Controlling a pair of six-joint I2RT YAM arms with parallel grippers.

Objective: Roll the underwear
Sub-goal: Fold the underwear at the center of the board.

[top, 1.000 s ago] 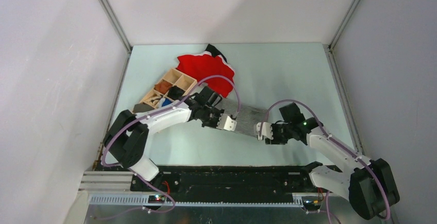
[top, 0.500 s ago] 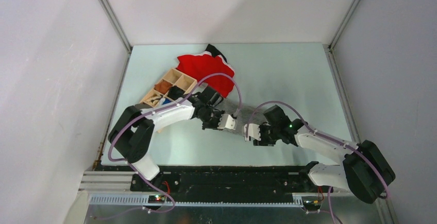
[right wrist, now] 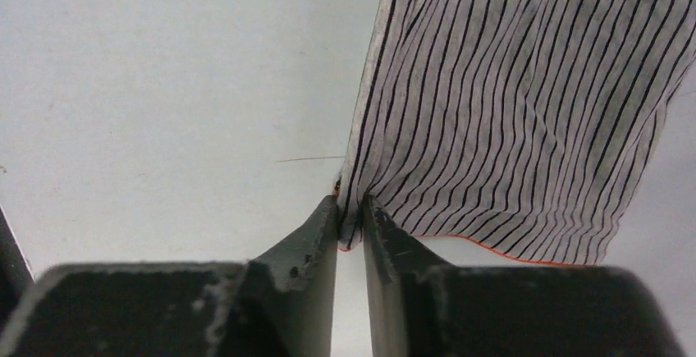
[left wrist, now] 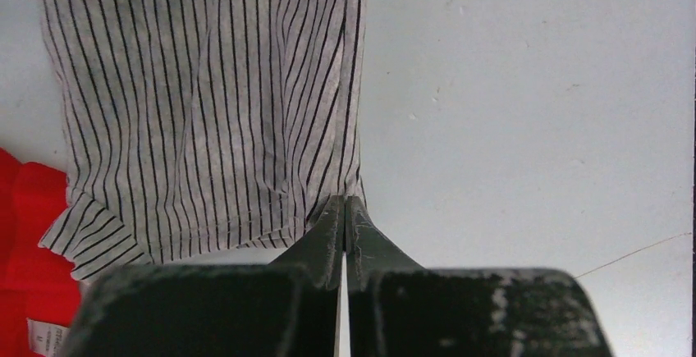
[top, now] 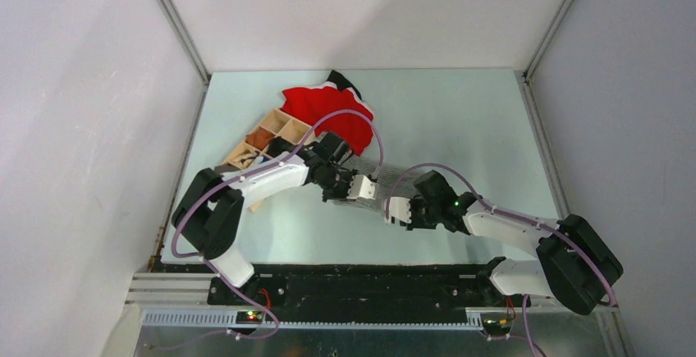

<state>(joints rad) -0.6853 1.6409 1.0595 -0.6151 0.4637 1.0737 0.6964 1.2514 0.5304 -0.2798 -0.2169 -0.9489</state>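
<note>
The underwear point(top: 392, 183), grey-and-white fine stripes, lies mid-table, bunched narrow between my two grippers. In the left wrist view the underwear point(left wrist: 205, 102) spreads up and to the left, its folds running down into my left gripper point(left wrist: 345, 203), whose jaws are shut on its lower corner. In the right wrist view the underwear point(right wrist: 525, 111) has an orange-stitched hem, and my right gripper point(right wrist: 351, 209) is closing on a bunched corner of it. From above, the left gripper point(top: 371, 189) and right gripper point(top: 391, 208) are close together.
A bright red cloth point(top: 332, 111) with dark trim lies behind the underwear; its edge also shows as red cloth point(left wrist: 25, 234) in the left wrist view. A wooden compartment tray point(top: 267, 139) with small items sits at the left. Pale table point(top: 460, 119) extends right.
My right gripper has moved left toward the left gripper. The striped cloth between them has gathered narrower. The left gripper has stayed in place.
</note>
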